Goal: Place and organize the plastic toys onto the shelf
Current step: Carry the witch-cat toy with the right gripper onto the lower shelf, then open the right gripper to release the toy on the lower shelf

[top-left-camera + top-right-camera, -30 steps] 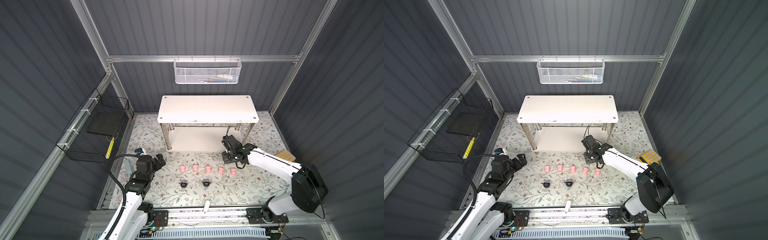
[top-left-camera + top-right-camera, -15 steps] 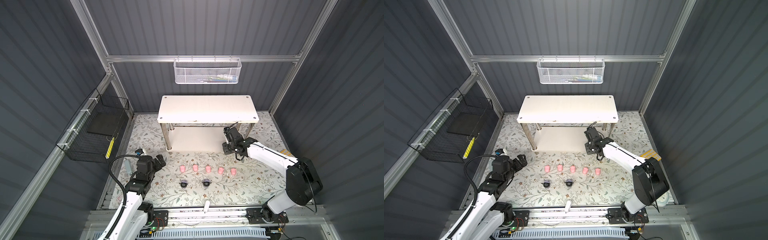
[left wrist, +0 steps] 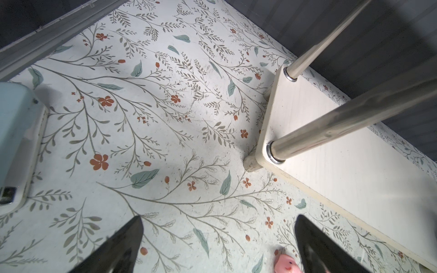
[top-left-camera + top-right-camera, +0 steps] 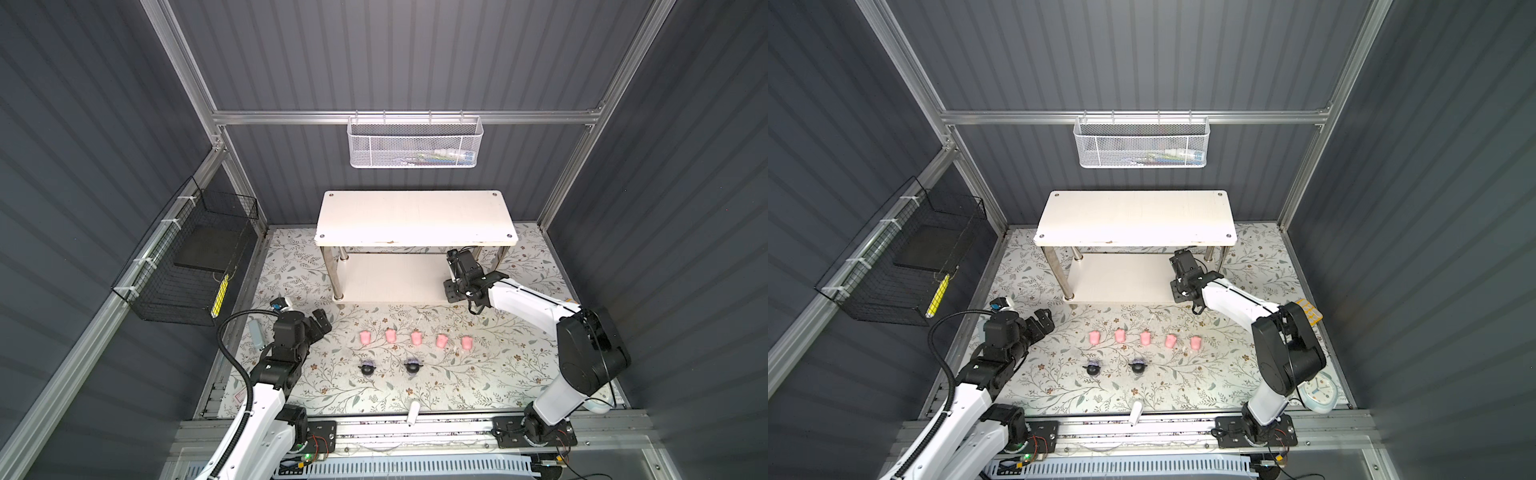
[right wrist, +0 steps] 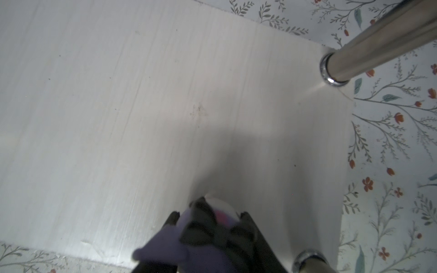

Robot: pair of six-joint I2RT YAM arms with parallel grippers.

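- Shelf (image 4: 415,216): white, two boards on shiny posts, standing at the back of the floral bench (image 4: 498,374).
- Right hand (image 5: 208,219): clamped on a lilac toy (image 5: 170,245) with a black cap, over the right end of the shelf's lower board.
- Left hand (image 3: 218,218): fingers wide apart, empty, above the bench left of the shelf.
- Five pink toys (image 4: 415,337): one row on the bench before the shelf.
- Two lilac toys (image 4: 368,368): side by side, just in front of the pink row.

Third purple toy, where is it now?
In the right wrist view the purple toy sits between the jaws of the right gripper, over the lower board of the shelf, near its right end.
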